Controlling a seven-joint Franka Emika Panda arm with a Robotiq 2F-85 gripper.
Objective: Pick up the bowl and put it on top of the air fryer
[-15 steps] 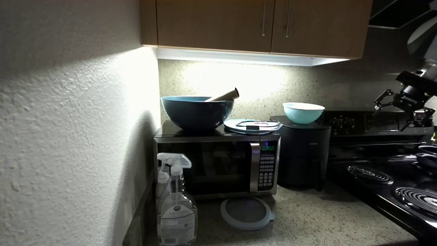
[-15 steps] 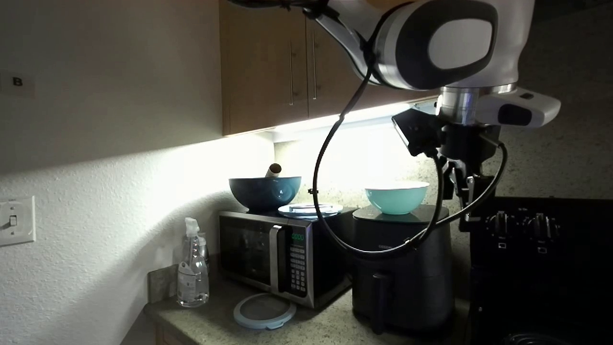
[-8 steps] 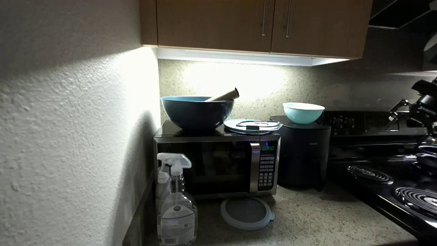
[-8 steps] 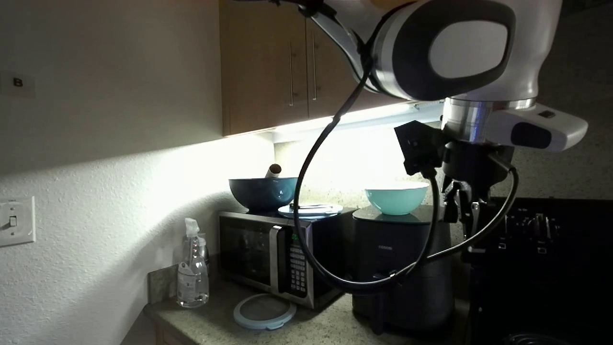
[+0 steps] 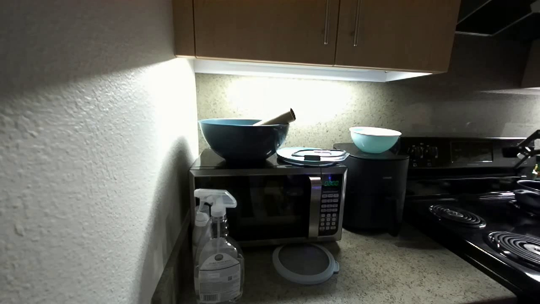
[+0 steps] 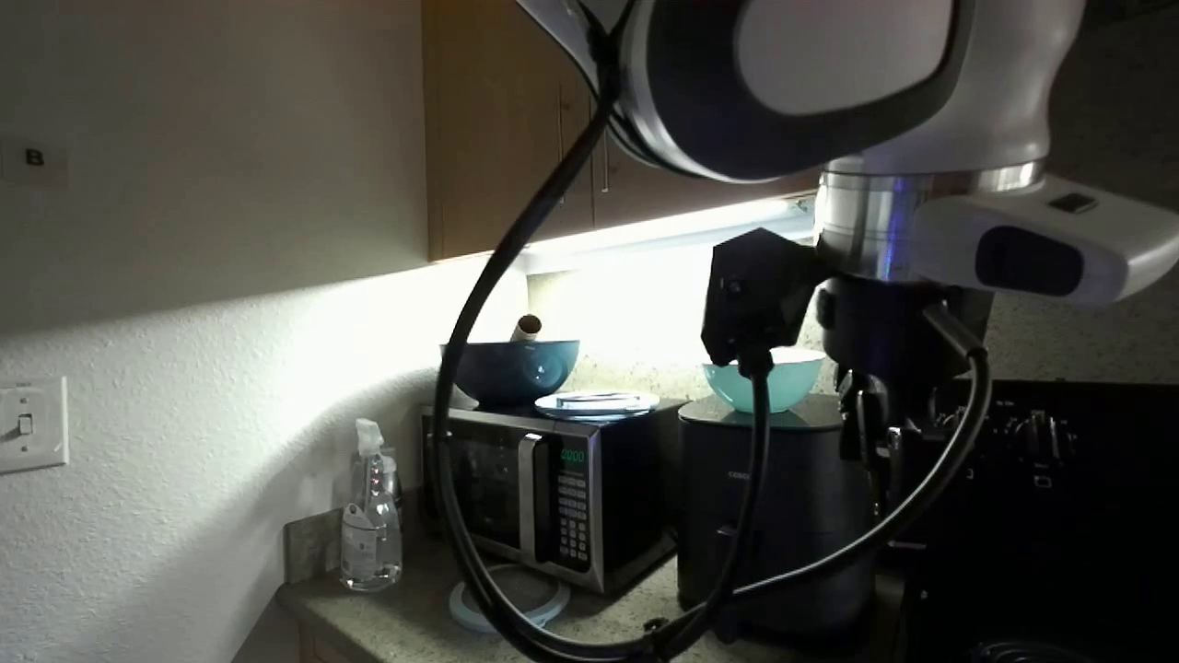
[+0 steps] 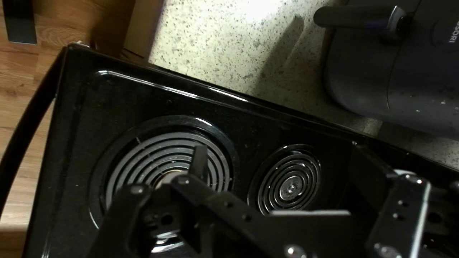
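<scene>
Bowl [image 5: 374, 142] is sitting upright on top of the fryer [image 5: 375, 194] in both exterior views. Nearest, the arm [image 6: 857, 46] is filling the upper part of an exterior view, its cable [image 6: 444, 414] looping in front of the microwave [image 6: 493, 481]. The gripper [image 7: 283, 163] is hanging over the stove [image 7: 107, 100], apart from the bowl, its fingers [image 7: 199, 162] standing wide. Farther back, bottles [image 5: 219, 274] are standing by the wall [image 5: 84, 169] and a lid [image 5: 306, 261] is lying on the counter [image 5: 422, 261]. On the microwave, a pale disc [image 5: 287, 154] is resting beside a dark bowl [image 5: 244, 141], which is holding a tilted tube [image 5: 276, 119]. Cabinets [image 5: 265, 29] are hanging above, the backsplash [image 5: 320, 97] glowing brightly beneath them.
</scene>
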